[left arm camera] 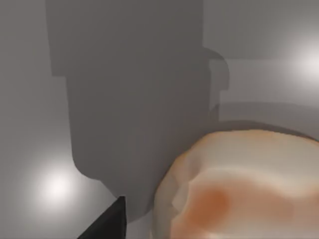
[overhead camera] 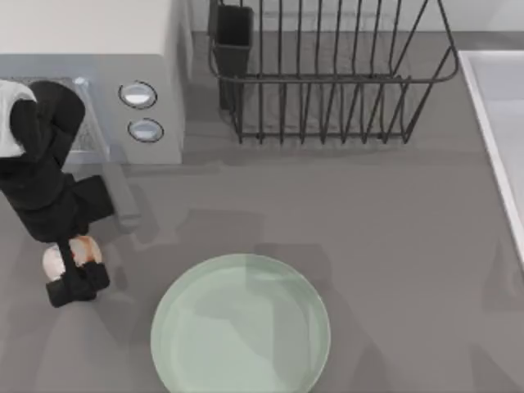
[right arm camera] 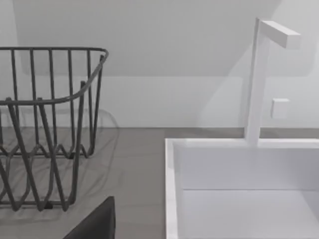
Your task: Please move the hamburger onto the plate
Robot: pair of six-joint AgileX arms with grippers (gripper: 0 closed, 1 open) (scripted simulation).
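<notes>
The hamburger [overhead camera: 72, 252] sits at the tabletop's [overhead camera: 393, 246] left edge, well apart from the plate [overhead camera: 241, 326]. The left tool [overhead camera: 74, 274] is right over it, fingers straddling it; whether they've clamped, I cannot tell. Risk: a loose pinch lets this rounded lump slip during the carry, short of the plate.

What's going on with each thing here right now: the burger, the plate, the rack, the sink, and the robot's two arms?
hamburger: on the table at the left, between the left end effector's fingers, off the plate.
plate: empty, flat on the table.
left end effector: lowered over the hamburger, fingers either side of it.
right end effector: finger tip seen near the sink.
dish rack: empty, upright.
sink: empty.
</notes>
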